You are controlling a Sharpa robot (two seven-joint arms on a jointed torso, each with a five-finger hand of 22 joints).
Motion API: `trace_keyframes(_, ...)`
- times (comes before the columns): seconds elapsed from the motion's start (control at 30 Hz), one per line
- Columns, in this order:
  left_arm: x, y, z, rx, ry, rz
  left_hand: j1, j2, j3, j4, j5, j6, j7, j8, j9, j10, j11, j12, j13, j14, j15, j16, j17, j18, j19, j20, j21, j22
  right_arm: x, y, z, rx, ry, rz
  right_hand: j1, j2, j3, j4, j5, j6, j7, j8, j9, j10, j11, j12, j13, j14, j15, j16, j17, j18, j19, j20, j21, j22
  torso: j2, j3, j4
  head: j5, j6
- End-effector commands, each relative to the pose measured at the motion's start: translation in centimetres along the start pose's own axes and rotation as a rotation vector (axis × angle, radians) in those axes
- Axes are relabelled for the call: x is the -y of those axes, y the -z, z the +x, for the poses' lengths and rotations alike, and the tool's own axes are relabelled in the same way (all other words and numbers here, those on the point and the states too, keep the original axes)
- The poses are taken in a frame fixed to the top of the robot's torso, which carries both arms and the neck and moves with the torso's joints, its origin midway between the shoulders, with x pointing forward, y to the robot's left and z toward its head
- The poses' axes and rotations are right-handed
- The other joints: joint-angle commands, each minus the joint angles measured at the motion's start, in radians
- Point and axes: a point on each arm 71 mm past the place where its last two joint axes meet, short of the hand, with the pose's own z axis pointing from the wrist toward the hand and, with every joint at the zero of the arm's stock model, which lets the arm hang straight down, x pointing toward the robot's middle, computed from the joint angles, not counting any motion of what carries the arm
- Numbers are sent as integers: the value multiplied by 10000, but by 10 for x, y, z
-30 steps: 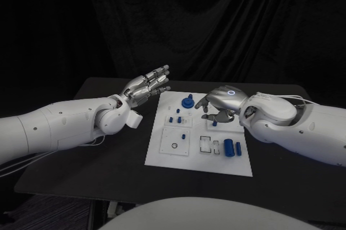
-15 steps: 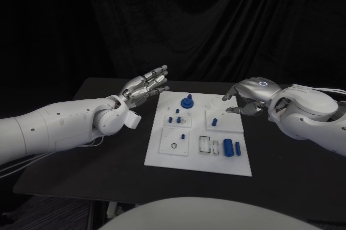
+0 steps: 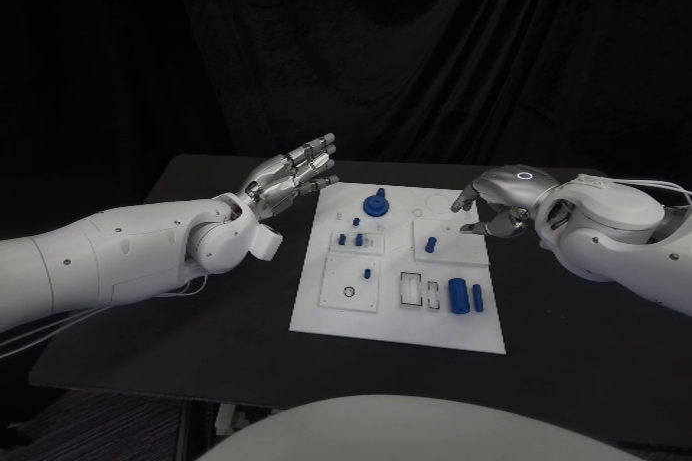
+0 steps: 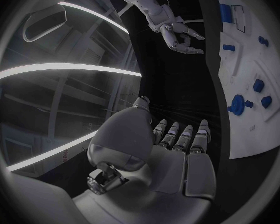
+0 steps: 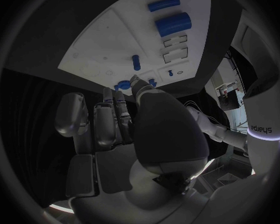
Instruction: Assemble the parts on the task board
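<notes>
Parts, small blue plastic pieces, lie and stand on the white rectangular task board in the middle of the black table. None of them is in either hand.

The right hand's fingers are curled loosely inward with nothing between them. The right hand hangs just off the board's far right corner, above the table, its white arm running off to the right. The left hand's fingers are spread apart and empty. The left hand is raised beside the board's far left corner, clear of everything.

On the board, a round blue knob with a stem stands at the far edge. A pair of short blue pegs stand in a square plate to its near side, and a single blue peg stands in the square plate nearest the right hand. Toward the near right, a stout blue cylinder lies beside a thinner blue bar, next to two outlined slots.

I would judge the right hand to be between placements, with the single blue peg in the plate nearest it the likely next pick. To do that well, it should open before it descends, come straight down over the peg, grip it across its width so it cannot tilt, and avoid knocking the plate beneath.
</notes>
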Motion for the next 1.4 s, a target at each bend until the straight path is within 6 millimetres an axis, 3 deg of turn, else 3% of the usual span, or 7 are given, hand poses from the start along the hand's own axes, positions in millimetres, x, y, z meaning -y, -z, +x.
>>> trace_keyframes(0.03, 0, 1, 1, -24, 41, 234, 117, -13, 32, -47, 62, 26, 78, 54, 3, -8, 52, 63, 12, 5, 75, 23, 12, -174, 64, -19, 31, -15, 1, -4, 10, -449, 26, 93, 119, 21, 4, -94, 102, 37, -48, -41, -19, 88, 4, -64, -29, 67, -7, 62, 33, -9, 82, -3, 45, 1616, 7, 17, -7, 11, 1)
trace_keyframes(0.3, -2, 3, 2, 12, 56, 260, -10, -53, -68, 97, -299, 9, 18, 59, 1, -2, 62, 96, 10, 3, 50, 22, 11, -180, 57, -26, 24, -41, -4, -17, 29, -946, 9, -109, 61, 14, -55, -83, -103, -65, -42, -77, -52, 177, -28, -129, -80, 124, -31, 118, 116, -26, 144, -21, 141, 1641, 13, 17, 19, 40, 1)
trace_keyframes(0.7, -1, 4, 0, 197, -59, 496, -1686, -346, -1042, 189, -4811, 124, 43, 173, 16, 14, 91, 293, 20, -306, -372, -127, -62, 72, -559, -234, -353, -669, -14, -32, 45, -1105, -58, -454, -33, 3, -144, -29, -316, -142, -59, -73, -75, 191, -42, -231, -144, 167, -48, 149, 159, -43, 206, -40, 230, 1663, 22, 26, 39, 40, 1)
trace_keyframes(0.83, -2, 4, 1, 243, -93, 521, -1965, -665, -1143, 190, -4833, 87, -62, 153, 17, -5, 38, 188, 14, -423, -507, -196, -102, 97, -648, -342, -421, -771, -19, -37, 47, -1103, -56, -597, 10, 49, -128, -51, -282, -88, -46, -40, -63, 266, -40, -237, -157, 168, -48, 146, 155, -44, 210, -44, 231, 1663, 25, 32, 13, 30, 1)
trace_keyframes(0.93, -2, 4, 1, 266, -109, 530, -2039, -2188, -97, 236, -4829, -63, -341, 81, -5, -11, -86, 103, 12, -468, -571, -222, -122, 128, -655, -367, -441, -795, -24, -40, 47, -1044, -63, -720, 42, 69, -119, -73, -225, -56, -34, -26, -57, 327, -41, -242, -168, 168, -51, 142, 148, -42, 206, -46, 217, 1659, 22, 28, -11, 62, 1)
trace_keyframes(1.0, -2, 4, 1, 275, -113, 530, -2297, -2654, 721, 242, -4824, -76, -357, 64, -5, 1, -104, 72, 13, -468, -576, -222, -122, 142, -650, -353, -448, -805, -26, -42, 47, -1016, -63, -787, 59, 75, -115, -87, -194, -34, -29, -17, -53, 364, -42, -243, -173, 171, -52, 144, 152, -43, 209, -47, 220, 1660, 13, 17, -5, 64, 1)
trace_keyframes(1.4, -4, 3, 2, 188, -40, 409, -1570, -1492, 965, 143, -4071, -97, -238, 50, -20, -26, -48, 55, -2, -464, -445, -220, -121, 163, -620, -184, -430, -789, -37, -51, 48, -1099, -40, -1077, 270, 187, 23, -257, 215, 264, -6, 88, 10, 702, -61, -310, -262, 175, -72, 132, 136, -45, 218, -64, 222, 1662, -4, 9, 10, 59, 1)
